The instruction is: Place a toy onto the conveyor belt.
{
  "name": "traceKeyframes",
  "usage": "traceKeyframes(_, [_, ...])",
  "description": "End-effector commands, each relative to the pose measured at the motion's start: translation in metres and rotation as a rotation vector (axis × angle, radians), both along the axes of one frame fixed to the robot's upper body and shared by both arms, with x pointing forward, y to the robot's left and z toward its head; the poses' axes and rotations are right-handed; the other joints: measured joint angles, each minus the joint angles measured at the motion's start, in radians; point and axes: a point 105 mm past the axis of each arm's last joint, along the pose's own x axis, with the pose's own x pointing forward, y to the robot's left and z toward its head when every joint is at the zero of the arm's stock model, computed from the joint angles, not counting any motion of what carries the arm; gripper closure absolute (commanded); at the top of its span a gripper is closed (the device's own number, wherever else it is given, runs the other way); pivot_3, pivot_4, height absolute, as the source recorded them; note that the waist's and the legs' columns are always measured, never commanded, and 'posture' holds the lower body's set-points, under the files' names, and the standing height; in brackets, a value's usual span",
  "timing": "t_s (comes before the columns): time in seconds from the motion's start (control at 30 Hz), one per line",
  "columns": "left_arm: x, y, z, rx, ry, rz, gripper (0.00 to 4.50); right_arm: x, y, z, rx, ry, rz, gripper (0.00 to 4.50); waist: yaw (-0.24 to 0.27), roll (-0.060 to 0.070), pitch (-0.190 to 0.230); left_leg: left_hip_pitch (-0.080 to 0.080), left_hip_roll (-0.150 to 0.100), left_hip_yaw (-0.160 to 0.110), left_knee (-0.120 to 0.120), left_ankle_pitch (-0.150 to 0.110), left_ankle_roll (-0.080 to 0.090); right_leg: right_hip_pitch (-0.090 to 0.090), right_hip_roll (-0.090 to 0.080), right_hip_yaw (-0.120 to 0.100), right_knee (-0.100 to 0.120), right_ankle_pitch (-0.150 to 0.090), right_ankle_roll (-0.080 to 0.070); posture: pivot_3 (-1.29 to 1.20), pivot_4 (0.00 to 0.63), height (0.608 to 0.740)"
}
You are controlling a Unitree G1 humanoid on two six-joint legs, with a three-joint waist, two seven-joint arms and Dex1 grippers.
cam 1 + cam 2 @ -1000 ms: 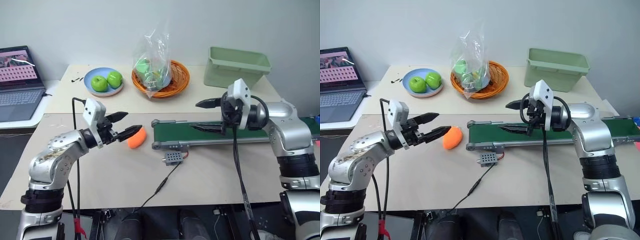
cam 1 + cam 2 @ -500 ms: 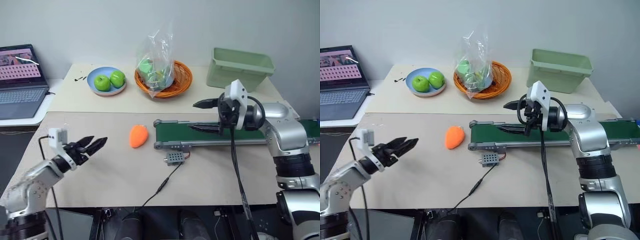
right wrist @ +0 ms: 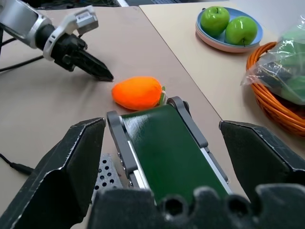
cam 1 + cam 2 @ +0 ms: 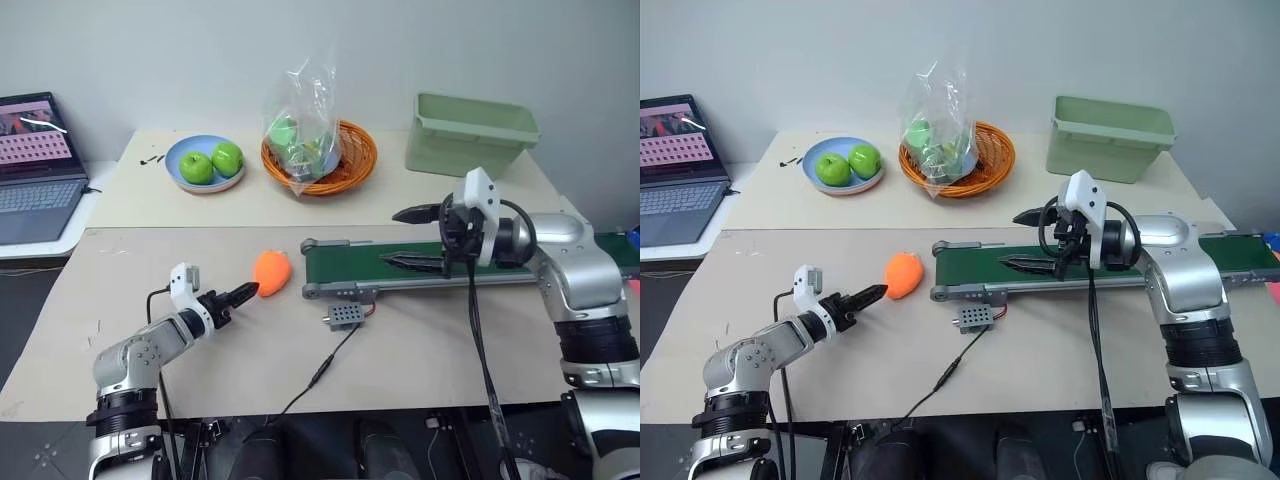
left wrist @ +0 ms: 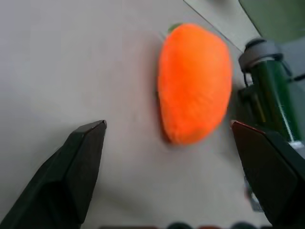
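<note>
Orange carrot toy (image 4: 272, 272): lay on the tan tabletop (image 4: 420, 340), just off the roller end of the green conveyor belt (image 4: 450, 262), at about 9 o'clock from it, not yet lifted. Left gripper (image 4: 858, 299): low, at about 8 o'clock of the toy, jaws spread wide, empty, tips just short of it. Right gripper (image 4: 412, 238): open, empty, above the belt. Step judged: approach to grasp. Next move calls for advancing the jaws around the toy, then closing.

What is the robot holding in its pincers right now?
Nothing. The left pincer is open, with the orange toy lying on the table ahead of it, untouched. The right pincer is open over the conveyor belt.
</note>
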Motion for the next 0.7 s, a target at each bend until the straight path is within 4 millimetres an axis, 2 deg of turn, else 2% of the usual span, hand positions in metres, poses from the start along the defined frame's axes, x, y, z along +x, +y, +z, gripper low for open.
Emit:
traceKeyframes(0.03, [0.004,-0.006,0.007,-0.133,0.032,0.013,0.03,-0.004,-0.002,0.016,0.017,-0.056,-0.002,0.0,-0.001,0.0,0.0,0.0,0.0,0.0,0.0,0.0,0.0,0.0,0.0,0.0,0.0,0.0,0.0,0.0,0.15,0.74])
traceKeyframes(0.3, [0.014,-0.024,0.018,-0.185,0.04,-0.031,0.03,-0.006,-0.004,0.015,0.009,-0.057,-0.014,0.0,0.001,0.0,0.0,-0.001,-0.001,0.0,0.0,0.0,0.0,0.0,0.0,0.0,-0.001,0.0,0.0,0.0,0.15,0.74])
traceKeyframes(0.53, [0.025,-0.033,0.016,-0.141,0.067,-0.043,0.03,-0.007,-0.003,0.015,0.006,-0.063,-0.022,0.0,0.001,0.0,0.0,-0.001,-0.001,0.0,0.0,0.0,-0.001,0.0,0.0,0.0,-0.001,0.0,0.0,0.0,0.15,0.74])
traceKeyframes(0.63, [0.027,-0.033,0.012,-0.117,0.079,-0.039,0.7,-0.007,-0.004,0.015,0.004,-0.065,-0.028,0.0,0.0,0.0,0.0,-0.001,-0.001,0.0,0.0,0.0,0.0,-0.001,0.0,0.0,-0.001,0.0,0.0,0.0,0.15,0.74])
traceKeyframes(0.7, [0.027,-0.033,0.011,-0.111,0.079,-0.048,1.53,-0.007,-0.005,0.015,0.001,-0.068,-0.033,0.0,0.001,0.0,0.0,-0.001,-0.001,0.0,0.0,0.0,0.0,-0.001,0.0,0.0,-0.001,0.0,0.0,0.0,0.15,0.74])
